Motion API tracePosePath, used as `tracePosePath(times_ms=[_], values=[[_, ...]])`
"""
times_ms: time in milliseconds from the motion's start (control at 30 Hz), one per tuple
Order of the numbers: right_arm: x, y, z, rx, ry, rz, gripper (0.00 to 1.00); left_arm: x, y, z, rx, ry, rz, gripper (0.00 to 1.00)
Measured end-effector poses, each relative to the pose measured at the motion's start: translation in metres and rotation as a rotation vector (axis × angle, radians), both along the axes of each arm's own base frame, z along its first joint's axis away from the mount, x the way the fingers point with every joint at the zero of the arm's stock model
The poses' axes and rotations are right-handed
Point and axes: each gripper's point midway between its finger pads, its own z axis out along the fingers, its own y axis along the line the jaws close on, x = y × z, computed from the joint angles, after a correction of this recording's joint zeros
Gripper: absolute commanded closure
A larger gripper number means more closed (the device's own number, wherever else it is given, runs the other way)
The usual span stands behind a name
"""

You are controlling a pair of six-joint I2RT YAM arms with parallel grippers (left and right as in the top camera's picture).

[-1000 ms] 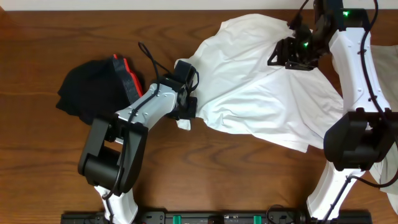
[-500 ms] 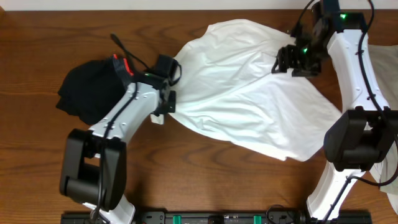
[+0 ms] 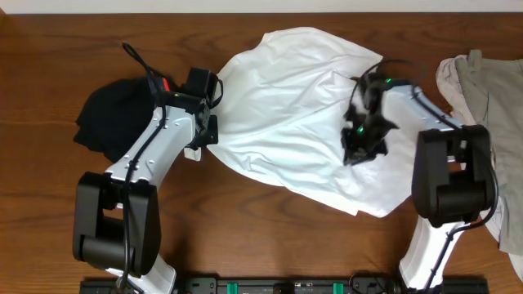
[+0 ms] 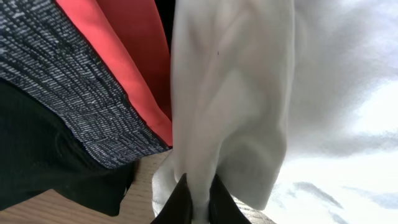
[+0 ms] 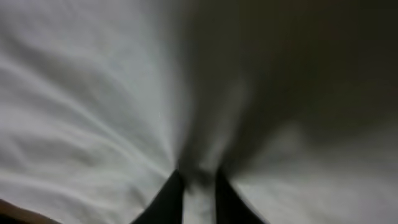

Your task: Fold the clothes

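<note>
Overhead, the white shirt [image 3: 294, 114] lies crumpled across the middle of the worktop [image 3: 49, 212], between a black garment [image 3: 110, 122] on the left and a beige garment [image 3: 482, 98] at the right edge. The left end effector [image 3: 198, 145] is pinched narrow on the shirt's left edge, with cloth squeezed between its fingers [image 4: 181, 198]. Just beside that pinch sits the black garment's red band [image 4: 134, 68]. The right end effector [image 3: 358, 149] is down on the shirt's right half. Its wrist view is blurred, but the fingers [image 5: 171, 196] seem closed on a ridge of white cloth.

A pull by the left arm could snag the black garment and drag it along. A thin pinch could also slip free, and a mid-cloth grip may bunch wrinkles into any fold.

The shirt's long axis runs diagonally, from far centre towards the near right. I cannot tell which end is the neckline.
</note>
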Motion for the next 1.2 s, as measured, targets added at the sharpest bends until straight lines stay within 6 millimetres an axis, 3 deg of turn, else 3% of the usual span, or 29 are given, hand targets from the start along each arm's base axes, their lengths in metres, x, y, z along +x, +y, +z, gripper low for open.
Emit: tracePosePath(times_ms=[167,300,467,567,667,867,1067,1200], values=[[0.021,0.002,-0.002,-0.029,-0.156,-0.08,0.99,0.0,0.0,0.0,0.001,0.002,0.0,0.93],[0.079,-0.007,0.001,-0.067,-0.388,-0.164,0.99,-0.001,0.0,0.0,0.001,0.004,0.0,0.93],[0.125,-0.039,0.005,-0.09,-0.515,-0.274,0.97,-0.003,0.0,-0.001,0.002,0.012,-0.001,0.93],[0.142,-0.057,0.008,-0.079,-0.536,-0.306,0.67,-0.003,-0.001,-0.001,-0.001,0.013,-0.004,0.92],[0.153,-0.067,0.021,-0.054,-0.538,-0.29,0.52,-0.003,-0.001,-0.001,0.0,0.014,-0.004,0.92],[0.144,-0.067,0.07,0.055,-0.46,-0.232,0.49,-0.006,0.0,-0.001,0.005,0.023,-0.004,0.88],[0.076,-0.051,0.102,0.116,-0.239,-0.206,0.54,-0.006,0.0,-0.001,0.007,0.026,-0.004,0.85],[0.049,-0.044,0.098,0.09,-0.154,-0.181,0.55,-0.006,0.0,-0.001,0.007,0.025,-0.003,0.85]])
